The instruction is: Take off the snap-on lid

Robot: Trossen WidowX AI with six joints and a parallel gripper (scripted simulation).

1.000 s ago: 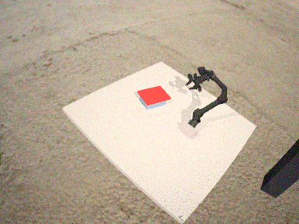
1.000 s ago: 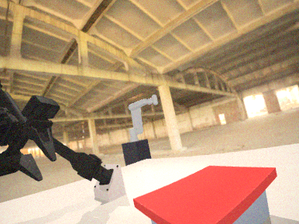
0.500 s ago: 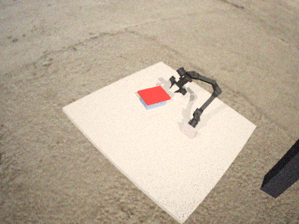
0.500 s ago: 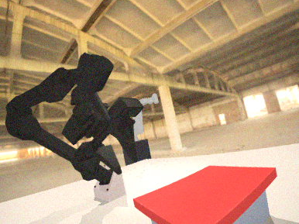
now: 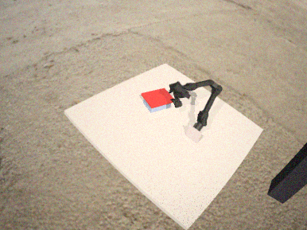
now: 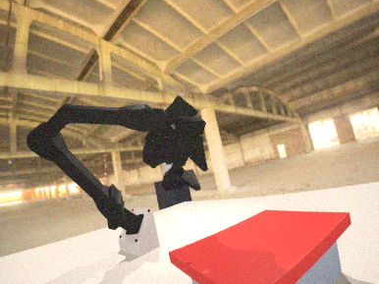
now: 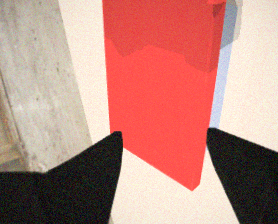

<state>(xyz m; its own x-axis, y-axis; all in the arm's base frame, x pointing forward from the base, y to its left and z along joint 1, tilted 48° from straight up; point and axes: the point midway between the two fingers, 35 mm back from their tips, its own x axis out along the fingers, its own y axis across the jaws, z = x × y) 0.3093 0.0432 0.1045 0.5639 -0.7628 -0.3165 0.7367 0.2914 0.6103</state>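
Observation:
The storage box (image 5: 160, 108) (image 6: 325, 268) (image 7: 224, 65) is pale blue and stands on the white table (image 5: 119, 142) (image 6: 221, 215) (image 7: 250, 100). Its red snap-on lid (image 5: 157, 98) (image 6: 265, 242) (image 7: 160, 100) sits on top of it. My gripper (image 5: 175, 97) (image 6: 181, 178) (image 7: 164, 136) is at the lid's right edge in the top view, a little above it. In the wrist view the two black fingers stand apart on either side of the lid's near end, and they do not touch it. The gripper is open and empty.
The arm's pale base (image 5: 193, 134) (image 6: 137, 235) stands on the table to the right of the box. A dark block (image 5: 290, 178) (image 6: 172, 196) stands on the ground beyond the table's right edge. Rough ground surrounds the table.

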